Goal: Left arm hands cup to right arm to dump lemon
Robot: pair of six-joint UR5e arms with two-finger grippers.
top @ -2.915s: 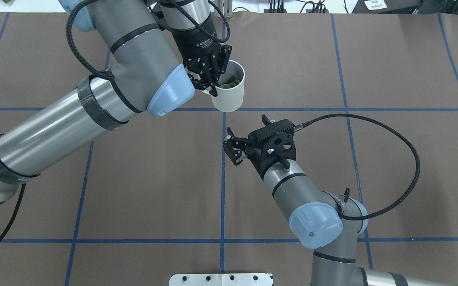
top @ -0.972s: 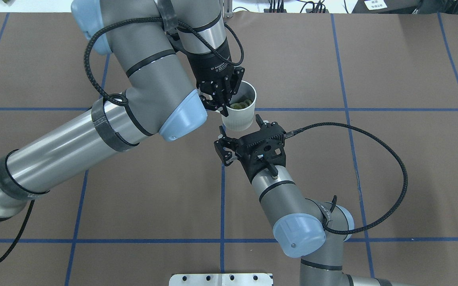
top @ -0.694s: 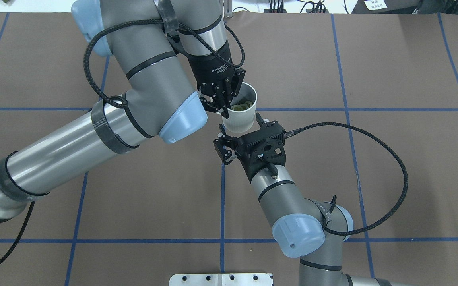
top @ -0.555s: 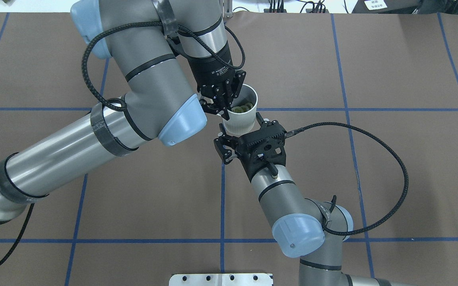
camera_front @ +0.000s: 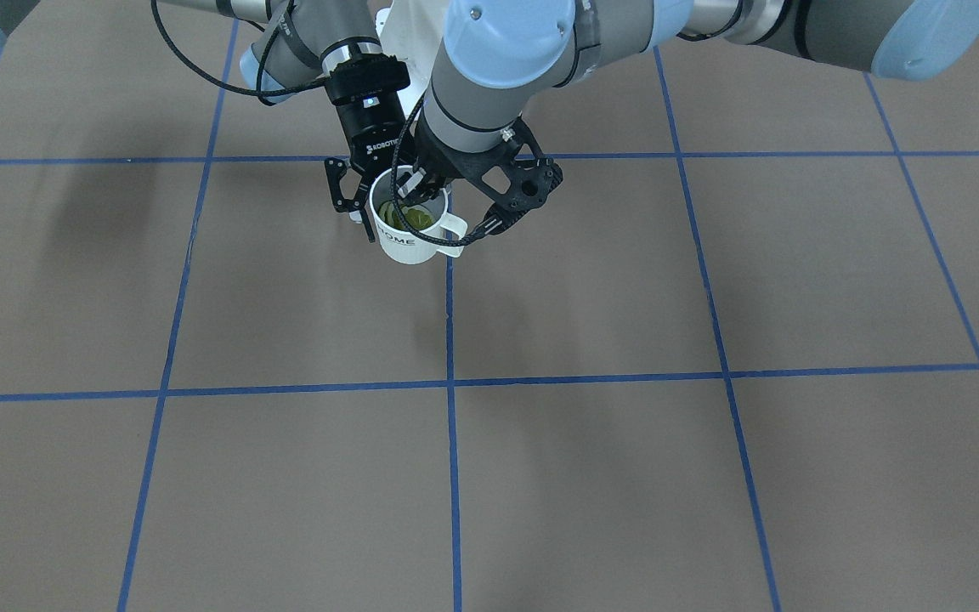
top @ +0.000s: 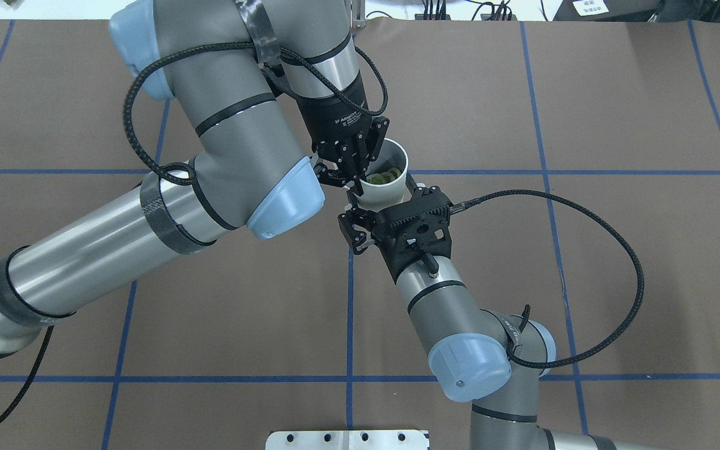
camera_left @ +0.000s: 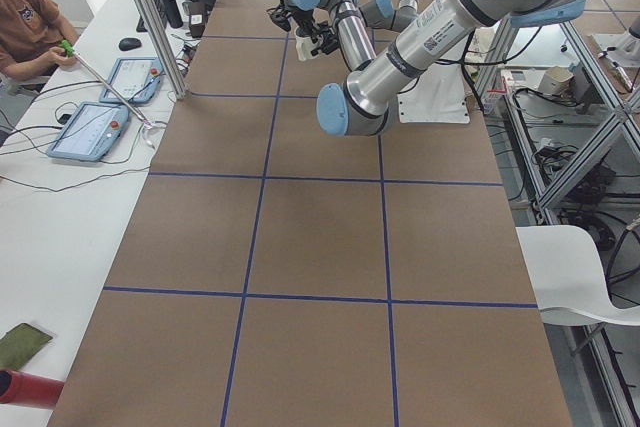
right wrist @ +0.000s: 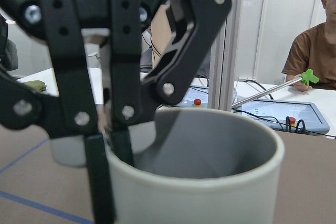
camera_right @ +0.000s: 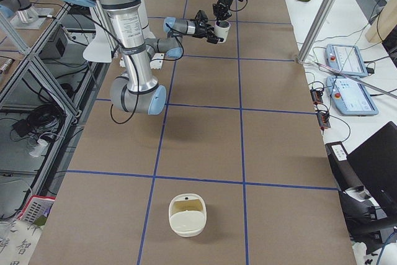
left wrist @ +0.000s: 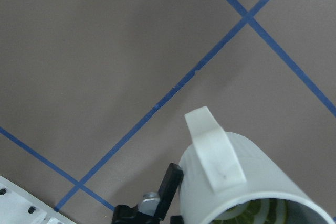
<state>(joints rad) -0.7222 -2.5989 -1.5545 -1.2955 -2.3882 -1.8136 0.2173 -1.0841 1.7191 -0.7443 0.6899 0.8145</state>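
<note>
The white cup [top: 391, 190] marked "HOME" [camera_front: 409, 240] hangs in the air above the table's middle, upright, with yellow-green lemon [top: 382, 177] pieces inside. My left gripper [top: 355, 180] comes down from above and is shut on the cup's rim, one finger inside and one outside, as the right wrist view [right wrist: 113, 145] shows. My right gripper [top: 384, 196] is open, its fingers [camera_front: 367, 223] on either side of the cup's lower body. I cannot tell whether they touch it. The cup's handle [left wrist: 212, 148] sticks out sideways.
A white squarish bowl [camera_right: 187, 215] stands on the brown mat far along the table towards the robot's right. A white metal plate [top: 347, 439] lies at the robot's edge. An operator sits at the far side [camera_left: 25, 27]. Blue tape lines cross the mat.
My left arm has carried the cup towards the right gripper. The right gripper has moved up to meet it, and the cup now sits between its open fingers.
</note>
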